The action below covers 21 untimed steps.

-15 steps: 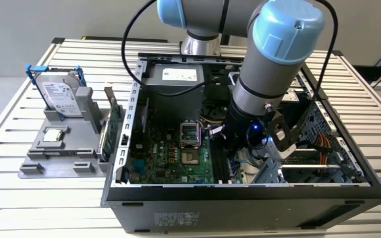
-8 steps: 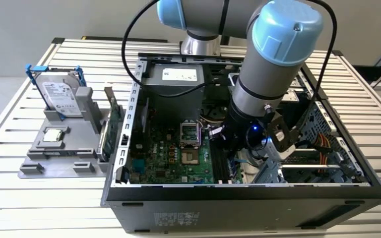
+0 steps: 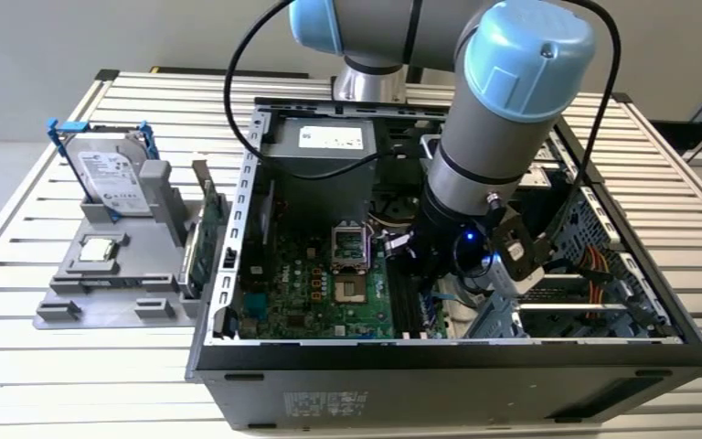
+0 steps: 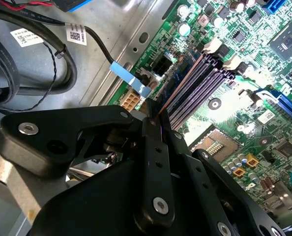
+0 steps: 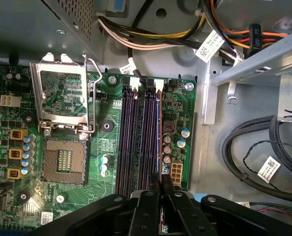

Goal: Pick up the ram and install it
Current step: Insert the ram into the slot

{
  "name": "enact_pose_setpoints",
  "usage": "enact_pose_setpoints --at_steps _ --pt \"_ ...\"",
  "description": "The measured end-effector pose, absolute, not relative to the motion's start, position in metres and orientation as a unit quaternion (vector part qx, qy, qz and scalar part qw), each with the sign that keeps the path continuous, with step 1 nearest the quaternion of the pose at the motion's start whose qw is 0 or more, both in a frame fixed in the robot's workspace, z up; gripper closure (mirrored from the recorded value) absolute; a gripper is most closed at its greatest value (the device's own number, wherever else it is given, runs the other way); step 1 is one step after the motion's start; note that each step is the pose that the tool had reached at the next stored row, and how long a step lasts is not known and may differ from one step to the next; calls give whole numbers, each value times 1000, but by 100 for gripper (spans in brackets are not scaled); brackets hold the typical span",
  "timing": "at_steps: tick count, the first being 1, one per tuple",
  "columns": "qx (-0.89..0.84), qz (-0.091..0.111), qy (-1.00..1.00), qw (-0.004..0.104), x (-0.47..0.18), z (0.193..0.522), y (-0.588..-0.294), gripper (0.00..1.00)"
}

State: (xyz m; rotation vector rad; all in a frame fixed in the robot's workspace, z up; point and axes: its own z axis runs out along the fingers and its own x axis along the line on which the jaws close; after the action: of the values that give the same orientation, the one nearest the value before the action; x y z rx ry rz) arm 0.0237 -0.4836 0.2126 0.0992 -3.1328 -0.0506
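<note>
My gripper (image 3: 430,279) reaches down inside the open computer case (image 3: 449,352), over the memory slots (image 5: 136,142) of the green motherboard (image 3: 314,293). In both wrist views its black fingers are shut on the ram (image 5: 159,137), a thin stick seen edge-on. The ram (image 4: 180,83) runs lengthwise along the outermost purple slot, the one nearest the board's edge, between the white end clips (image 5: 158,84). I cannot tell whether it is seated or just above the slot. The fingertips (image 4: 153,123) pinch the stick near its middle.
A silver hard drive in a blue frame (image 3: 113,178) and a green card (image 3: 205,242) stand in a grey holder (image 3: 120,274) at the exterior view's left. The open processor socket (image 5: 65,118) lies beside the slots. Black cables (image 5: 254,162) and drive-cage metal (image 5: 264,64) crowd the other side.
</note>
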Motion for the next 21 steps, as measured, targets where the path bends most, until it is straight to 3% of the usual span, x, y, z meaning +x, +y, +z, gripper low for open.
enact_pose_setpoints --at_steps 21 --pt "24 -14 -1000 -1 16 225 -484 100"
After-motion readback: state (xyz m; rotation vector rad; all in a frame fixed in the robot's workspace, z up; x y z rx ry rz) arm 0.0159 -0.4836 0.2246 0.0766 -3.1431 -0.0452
